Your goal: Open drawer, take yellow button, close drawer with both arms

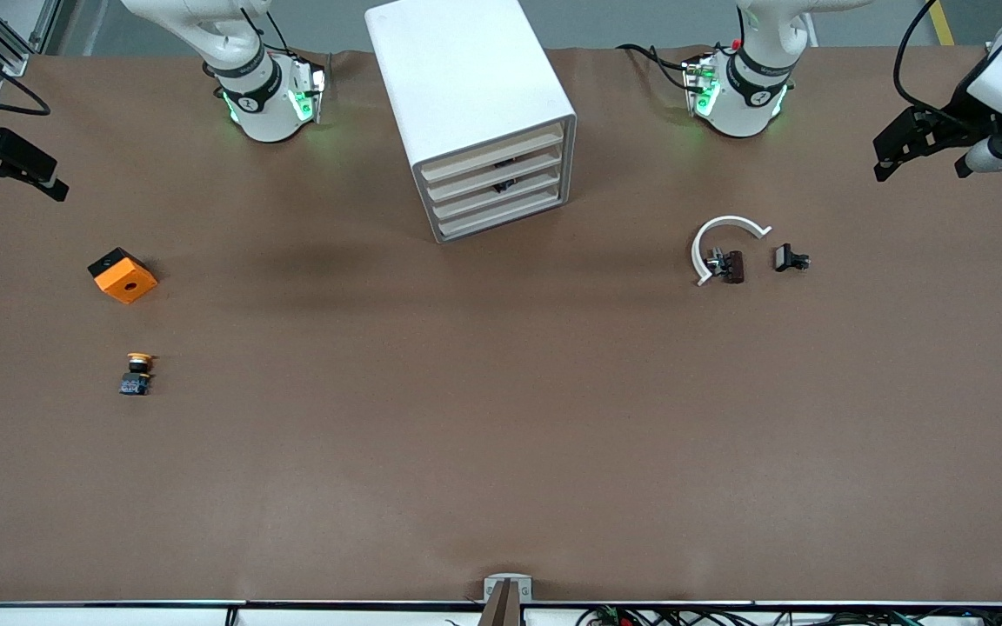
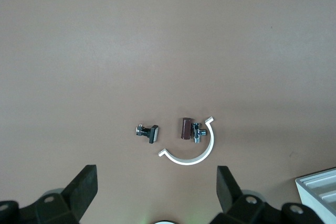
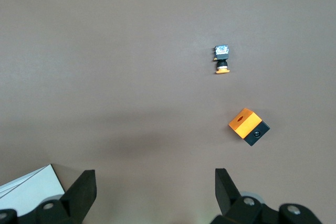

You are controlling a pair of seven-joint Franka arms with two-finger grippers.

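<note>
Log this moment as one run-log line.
drawer: shut | button: on table | left end effector: open, waiting | right end effector: open, waiting

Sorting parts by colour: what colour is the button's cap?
Orange-yellow, on a black body; the button shows best in the right wrist view.

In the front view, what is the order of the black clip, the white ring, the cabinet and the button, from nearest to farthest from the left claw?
1. Black clip, at the left arm's end of the table, nearest the left claw.
2. White ring, beside the clip.
3. Cabinet, mid-table.
4. Button, at the right arm's end.
</note>
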